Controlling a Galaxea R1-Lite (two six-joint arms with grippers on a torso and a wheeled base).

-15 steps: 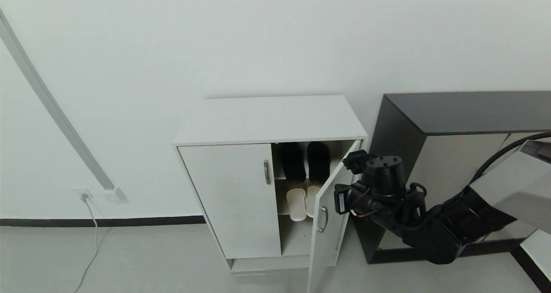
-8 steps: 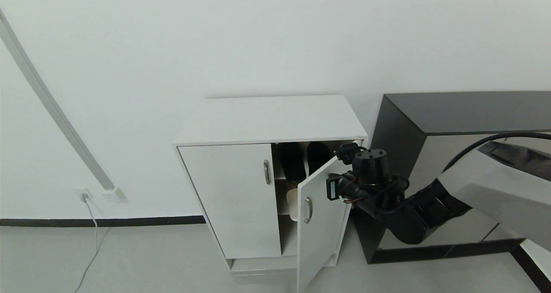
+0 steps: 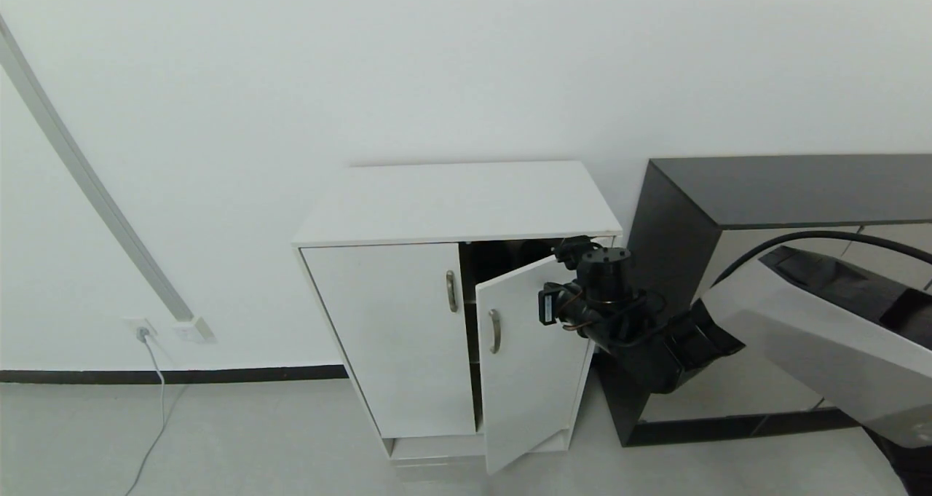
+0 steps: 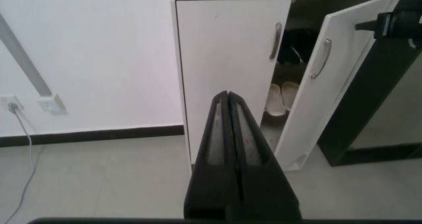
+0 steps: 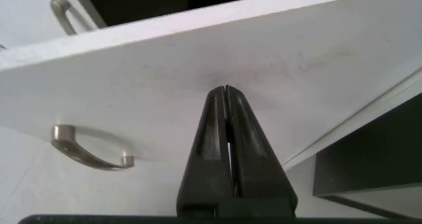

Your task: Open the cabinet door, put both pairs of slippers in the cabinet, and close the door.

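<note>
The white cabinet (image 3: 451, 205) has its left door (image 3: 386, 336) shut and its right door (image 3: 524, 365) ajar at a narrow angle. My right gripper (image 3: 565, 251) is shut, and its tips (image 5: 226, 89) press on the outer face of the right door near the top edge, above the metal handle (image 5: 92, 155). Through the gap, the left wrist view shows a white pair of slippers (image 4: 282, 96) on the middle shelf and something dark on the shelf above. My left gripper (image 4: 227, 94) is shut on nothing and hangs well back from the cabinet, facing the left door.
A dark cabinet (image 3: 728, 205) stands right beside the white one, close behind my right arm. A wall socket with a cable (image 3: 143, 331) sits low on the left wall. Bare grey floor (image 3: 218, 445) lies in front.
The right door has swung from wide open to nearly shut, with my right gripper moving left against it. The slippers are now hidden behind the door in the head view.
</note>
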